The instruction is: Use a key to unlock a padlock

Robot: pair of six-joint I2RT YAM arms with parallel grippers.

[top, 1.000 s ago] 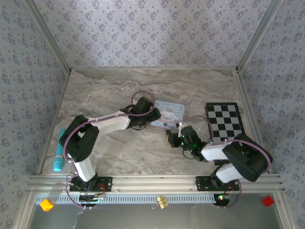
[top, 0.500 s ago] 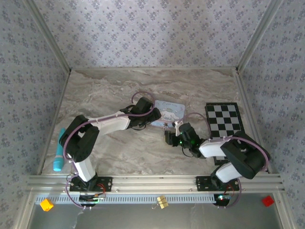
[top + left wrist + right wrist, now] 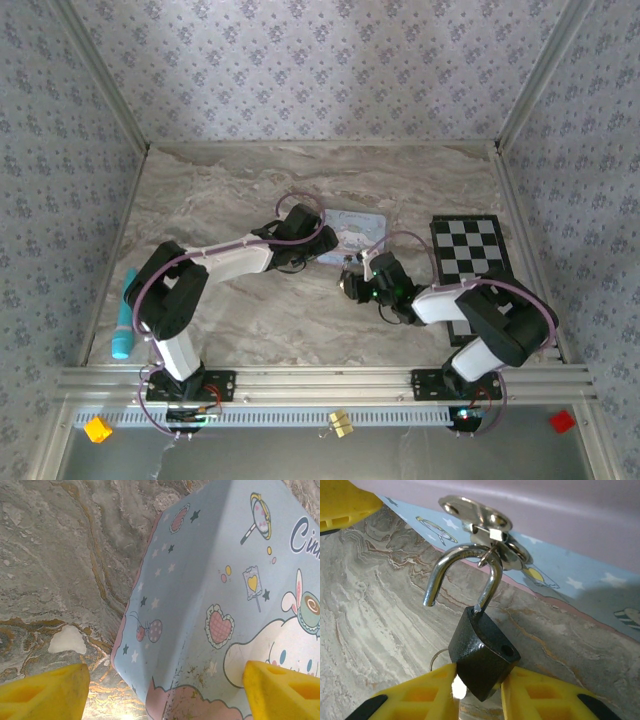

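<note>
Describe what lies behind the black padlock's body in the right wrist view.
Behind the padlock is marble table, with a thin wire ring poking out at its left. The ring's remainder, and whatever hangs on it, is covered by the lock body.

Padlock (image 3: 485, 652) with shackle open.
Black blocky body tilted; silver shackle, one leg free, hooks a metal hasp (image 3: 480, 520); body between the right claw's parted fingers.

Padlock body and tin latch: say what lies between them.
The right wrist view shows the open steel shackle, hooked through the latch, rising from the padlock body.
</note>
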